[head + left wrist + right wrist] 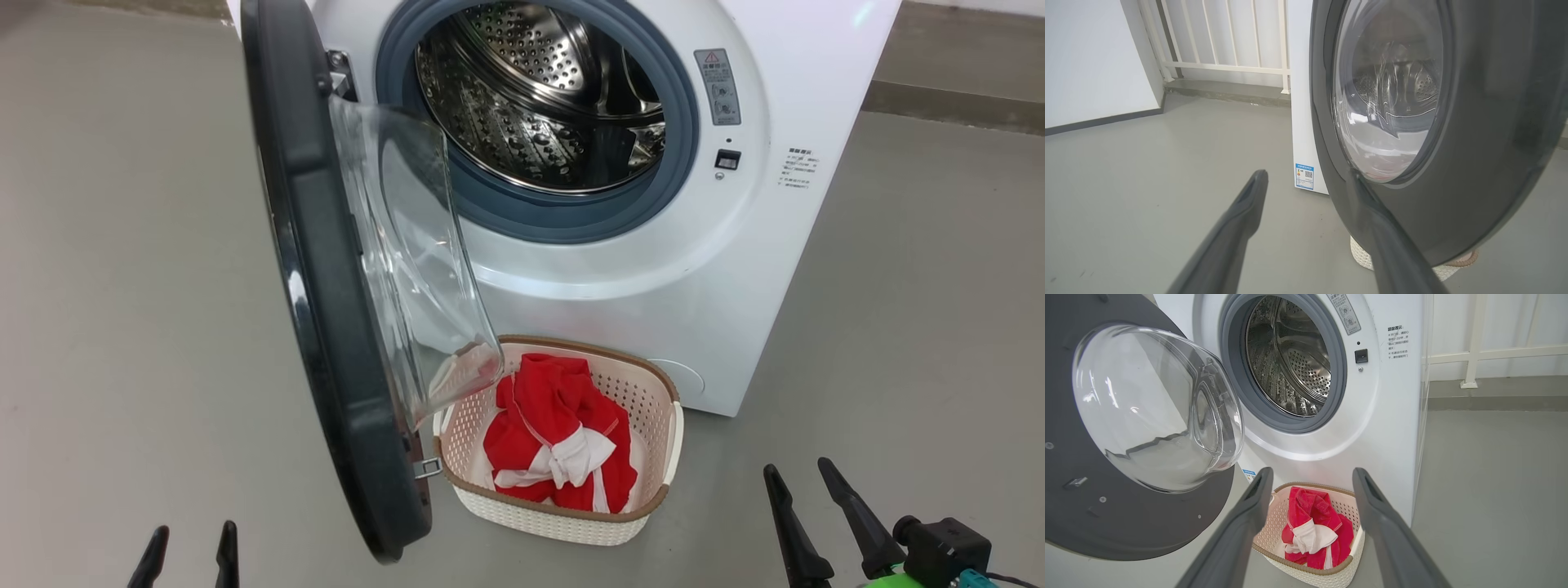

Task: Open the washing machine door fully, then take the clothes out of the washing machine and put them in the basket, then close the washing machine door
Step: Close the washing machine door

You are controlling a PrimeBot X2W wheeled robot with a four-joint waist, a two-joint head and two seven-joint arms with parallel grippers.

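The white washing machine [702, 269] stands with its steel drum [539, 90] showing bare. Its black-rimmed door [326, 278] hangs wide open to the left, the glass bowl [408, 253] bulging over the basket's far-left corner. The red and white clothes [559, 433] lie in the cream basket [563, 518] on the floor before the machine. My left gripper [189, 543] is open at the lower left, close to the door's outer face [1486, 143], right fingertip [1355, 179] near its rim. My right gripper [800, 478] is open at the lower right, a short way right of the basket [1274, 526], holding nothing.
Grey floor [122, 286] spreads on both sides of the machine. A white railing [1224, 36] and a low ledge run behind it, with a white wall [1090, 61] at the left. A blue label [1304, 176] sits low on the machine's side.
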